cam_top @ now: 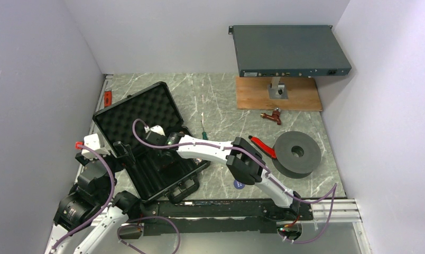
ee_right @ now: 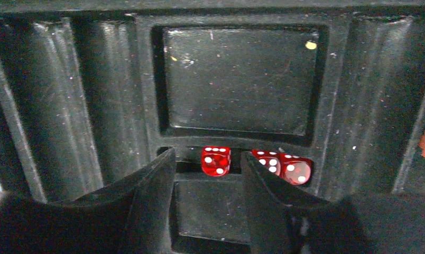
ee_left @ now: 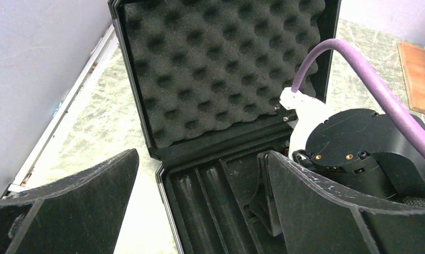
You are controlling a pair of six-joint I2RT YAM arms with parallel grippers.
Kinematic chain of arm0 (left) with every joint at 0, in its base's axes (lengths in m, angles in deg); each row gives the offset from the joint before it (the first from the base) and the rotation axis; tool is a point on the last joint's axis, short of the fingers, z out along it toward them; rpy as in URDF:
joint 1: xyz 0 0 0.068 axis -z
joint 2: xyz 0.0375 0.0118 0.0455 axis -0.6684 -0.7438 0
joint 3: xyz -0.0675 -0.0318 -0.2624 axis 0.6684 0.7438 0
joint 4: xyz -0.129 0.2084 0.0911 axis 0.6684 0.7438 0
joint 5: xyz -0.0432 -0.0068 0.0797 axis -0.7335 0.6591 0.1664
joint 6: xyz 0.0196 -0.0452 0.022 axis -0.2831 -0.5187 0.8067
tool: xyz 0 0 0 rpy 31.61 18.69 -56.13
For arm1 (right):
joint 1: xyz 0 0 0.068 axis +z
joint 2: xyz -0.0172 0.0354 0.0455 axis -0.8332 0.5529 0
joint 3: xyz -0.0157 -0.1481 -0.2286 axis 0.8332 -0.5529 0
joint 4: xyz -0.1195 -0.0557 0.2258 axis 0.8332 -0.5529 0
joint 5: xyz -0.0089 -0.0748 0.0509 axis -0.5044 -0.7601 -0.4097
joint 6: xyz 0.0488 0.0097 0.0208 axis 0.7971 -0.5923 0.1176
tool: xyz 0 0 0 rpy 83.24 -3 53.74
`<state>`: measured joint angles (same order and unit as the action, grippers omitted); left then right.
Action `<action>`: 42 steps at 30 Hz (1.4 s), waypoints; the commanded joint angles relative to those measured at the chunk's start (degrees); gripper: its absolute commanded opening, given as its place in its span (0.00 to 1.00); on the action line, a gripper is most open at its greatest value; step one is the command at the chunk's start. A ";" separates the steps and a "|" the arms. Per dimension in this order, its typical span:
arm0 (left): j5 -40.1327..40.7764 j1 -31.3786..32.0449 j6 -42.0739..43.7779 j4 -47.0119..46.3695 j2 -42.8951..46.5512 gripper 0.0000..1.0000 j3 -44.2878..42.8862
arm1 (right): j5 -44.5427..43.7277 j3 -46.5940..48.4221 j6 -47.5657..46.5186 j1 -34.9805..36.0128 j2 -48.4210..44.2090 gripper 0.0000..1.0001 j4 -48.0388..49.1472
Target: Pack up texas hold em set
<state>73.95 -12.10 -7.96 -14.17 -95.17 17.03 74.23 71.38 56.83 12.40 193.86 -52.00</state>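
Dice-stowing step: the right gripper, jaws parted, straddles one red die lying in the briefcase slot, with two more dice at its 3 o'clock, while the left gripper gapes empty; next, probably lift clear for the blue button at the case's 4 o'clock.

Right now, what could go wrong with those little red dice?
The right hand straddles one die. If it lifts off crooked, it might flick the die out of the case. The left hand hovers close to the case and might bump it.
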 commanded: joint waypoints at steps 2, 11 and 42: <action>-0.48 -0.27 0.96 -1.79 0.13 0.99 -0.13 | -0.34 2.14 0.25 0.46 -2.33 0.58 1.21; -0.44 -0.31 0.88 -1.72 -0.01 0.99 -0.12 | 0.19 3.07 -0.84 0.99 -4.38 0.64 1.33; -3.36 -0.49 3.40 -2.29 -2.81 0.99 -0.23 | -20.02 -23.56 3.07 1.03 -33.19 1.00 2.74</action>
<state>73.01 -12.25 -7.13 -14.17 -97.26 17.03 61.05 52.16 58.08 13.37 166.25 -50.12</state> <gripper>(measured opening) 0.989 0.994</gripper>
